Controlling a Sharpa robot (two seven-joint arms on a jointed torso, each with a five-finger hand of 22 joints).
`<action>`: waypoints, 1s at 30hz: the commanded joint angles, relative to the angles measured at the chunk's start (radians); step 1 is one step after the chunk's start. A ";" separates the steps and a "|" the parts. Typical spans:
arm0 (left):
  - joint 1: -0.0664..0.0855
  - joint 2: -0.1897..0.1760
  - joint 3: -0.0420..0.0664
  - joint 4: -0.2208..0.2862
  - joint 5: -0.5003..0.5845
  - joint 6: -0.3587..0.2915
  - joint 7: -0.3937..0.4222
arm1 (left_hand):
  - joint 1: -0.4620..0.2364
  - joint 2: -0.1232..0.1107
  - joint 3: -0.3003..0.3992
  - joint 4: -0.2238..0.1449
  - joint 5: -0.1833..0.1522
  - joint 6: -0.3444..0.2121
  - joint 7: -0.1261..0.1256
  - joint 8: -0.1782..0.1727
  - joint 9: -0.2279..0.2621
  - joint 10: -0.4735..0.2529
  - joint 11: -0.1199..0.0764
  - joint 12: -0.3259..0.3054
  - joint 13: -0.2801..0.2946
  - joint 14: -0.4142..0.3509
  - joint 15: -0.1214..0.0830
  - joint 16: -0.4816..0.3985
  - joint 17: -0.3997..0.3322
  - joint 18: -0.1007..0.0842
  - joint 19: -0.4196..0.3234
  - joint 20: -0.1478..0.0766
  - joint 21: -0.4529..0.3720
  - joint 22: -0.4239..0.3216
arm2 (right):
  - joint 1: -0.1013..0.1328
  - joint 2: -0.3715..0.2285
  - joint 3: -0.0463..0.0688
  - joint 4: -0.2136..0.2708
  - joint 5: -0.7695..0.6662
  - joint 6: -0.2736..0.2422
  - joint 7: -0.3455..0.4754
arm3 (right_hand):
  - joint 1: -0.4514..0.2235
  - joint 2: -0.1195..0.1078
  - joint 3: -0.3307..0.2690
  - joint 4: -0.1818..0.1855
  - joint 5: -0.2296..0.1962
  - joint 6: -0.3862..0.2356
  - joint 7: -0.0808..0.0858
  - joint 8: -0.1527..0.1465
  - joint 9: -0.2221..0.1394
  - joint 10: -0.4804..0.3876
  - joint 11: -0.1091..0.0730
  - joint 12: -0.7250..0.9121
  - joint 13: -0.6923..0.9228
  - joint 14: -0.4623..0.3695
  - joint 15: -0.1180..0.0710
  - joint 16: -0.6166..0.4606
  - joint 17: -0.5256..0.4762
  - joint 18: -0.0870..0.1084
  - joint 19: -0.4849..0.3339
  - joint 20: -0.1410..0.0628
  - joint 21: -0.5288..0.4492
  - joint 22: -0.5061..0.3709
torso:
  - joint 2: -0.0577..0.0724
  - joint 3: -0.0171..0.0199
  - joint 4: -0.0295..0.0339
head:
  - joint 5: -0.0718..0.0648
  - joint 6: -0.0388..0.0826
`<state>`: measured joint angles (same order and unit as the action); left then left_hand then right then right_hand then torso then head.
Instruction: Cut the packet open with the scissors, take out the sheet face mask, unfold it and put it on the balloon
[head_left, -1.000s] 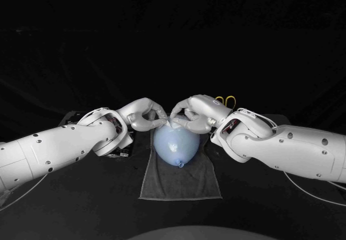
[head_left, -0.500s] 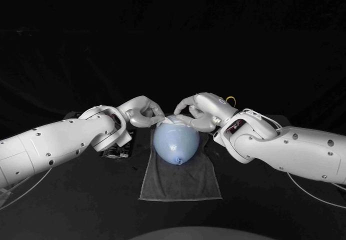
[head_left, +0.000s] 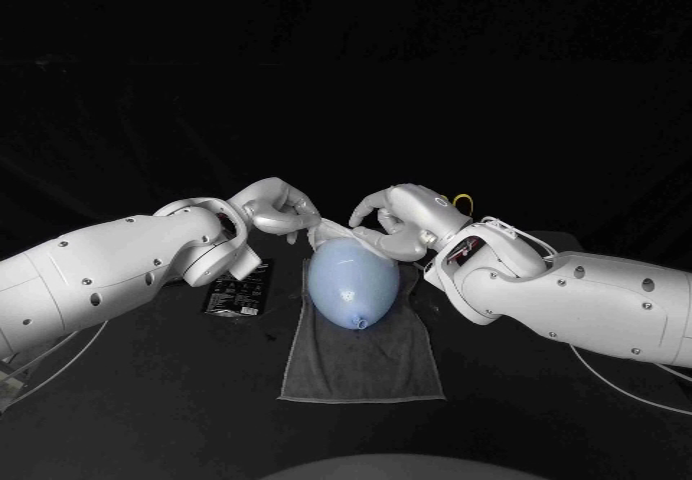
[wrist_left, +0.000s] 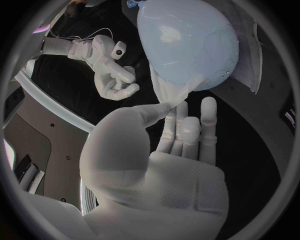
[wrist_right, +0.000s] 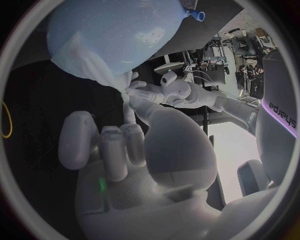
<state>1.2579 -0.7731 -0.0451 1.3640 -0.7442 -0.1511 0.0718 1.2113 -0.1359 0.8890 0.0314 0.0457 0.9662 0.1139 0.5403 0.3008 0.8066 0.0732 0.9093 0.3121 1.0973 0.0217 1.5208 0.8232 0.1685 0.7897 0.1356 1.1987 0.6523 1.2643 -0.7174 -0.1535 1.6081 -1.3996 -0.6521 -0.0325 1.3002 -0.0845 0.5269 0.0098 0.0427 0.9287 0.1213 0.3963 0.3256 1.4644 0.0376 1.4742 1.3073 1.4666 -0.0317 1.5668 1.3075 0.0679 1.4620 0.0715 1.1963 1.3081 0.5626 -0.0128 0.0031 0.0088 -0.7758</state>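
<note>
Mask is out, and I am putting it on the balloon.

My left hand (head_left: 278, 213) pinches one edge of the sheet mask (wrist_left: 167, 91) between thumb and fingers. My right hand (head_left: 389, 222) is near the mask but does not hold it, right at the far end of the balloon (head_left: 353, 282). The mask touches that end of the balloon and hangs off it in a bunch. So I think the cutting and taking out are done, and the spreading is only just begun. The balloon lies on a grey towel (head_left: 361, 360). The black packet (head_left: 238, 291) lies beside the balloon, on my left arm's side. Past the balloon, a yellow loop (head_left: 460, 203) peeks out behind my right hand; it may be the scissors, but the hand hides the rest. I cannot tell how much of the mask is unfolded.
</note>
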 joint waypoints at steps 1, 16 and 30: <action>0.004 0.004 0.001 -0.006 0.074 0.087 -0.065 | -0.020 -0.003 0.021 -0.025 0.004 0.013 -0.013 0.003 0.127 0.012 -0.007 0.013 -0.001 0.006 -0.004 0.008 -0.003 0.016 -0.003 -0.007 0.009 0.004 | 0.000 0.010 0.000 -0.009 -0.021 0.008 -0.042 | -0.002 -0.010 -0.006 0.000 0.006 0.008 0.003 0.000 0.000 0.026 0.006 0.000 0.168 0.104 0.007 0.004 0.263 0.001 -0.001 0.004 -0.006 0.170 | 0.000 0.0005 -0.0004 | 0.001 0.001; 0.010 0.018 0.001 -0.024 0.197 0.189 -0.112 | -0.071 0.010 0.049 -0.049 0.003 0.016 -0.014 -0.003 0.140 0.023 -0.012 0.038 0.001 0.000 -0.009 0.012 -0.015 0.015 -0.016 -0.008 0.016 0.009 | 0.000 0.085 0.001 -0.064 -0.061 -0.007 -0.048 | 0.010 -0.016 -0.001 -0.012 0.006 0.018 -0.002 0.001 0.000 0.029 0.002 0.003 0.172 0.104 0.004 0.004 0.263 0.001 -0.001 0.003 -0.003 0.171 | 0.001 0.0015 0.0016 | 0.001 0.005; 0.012 0.020 0.001 -0.032 0.334 0.227 -0.125 | -0.115 0.060 0.042 -0.034 0.002 0.008 -0.015 0.000 0.165 0.006 -0.007 0.058 0.007 -0.029 -0.003 0.014 -0.046 0.014 -0.029 -0.003 0.006 0.003 | -0.006 0.133 -0.003 -0.099 -0.108 0.001 -0.037 | 0.030 -0.023 0.007 -0.037 0.006 0.031 -0.003 0.000 -0.002 0.035 0.000 0.010 0.179 0.104 0.002 0.004 0.263 0.000 0.001 0.002 0.002 0.172 | 0.001 -0.0002 0.0006 | 0.004 0.003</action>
<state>1.2674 -0.7545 -0.0455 1.3319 -0.4788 0.0358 -0.0457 1.0885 -0.0902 0.9327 -0.0066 0.0407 0.9731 0.1036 0.5363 0.3326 0.8203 0.0666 0.9625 0.3176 1.0745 0.0177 1.5296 0.7783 0.1724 0.7646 0.1321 1.2103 0.6562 1.2592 -0.5866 -0.1565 1.5110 -1.4694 -0.6512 -0.0755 1.3221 -0.1063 0.5343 -0.0223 0.0427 0.9525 0.1194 0.3963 0.3240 1.4628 0.0359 1.4785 1.3078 1.4663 -0.0318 1.5670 1.3081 0.0679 1.4617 0.0718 1.1963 1.3081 0.5635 -0.0128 0.0034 0.0128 -0.7737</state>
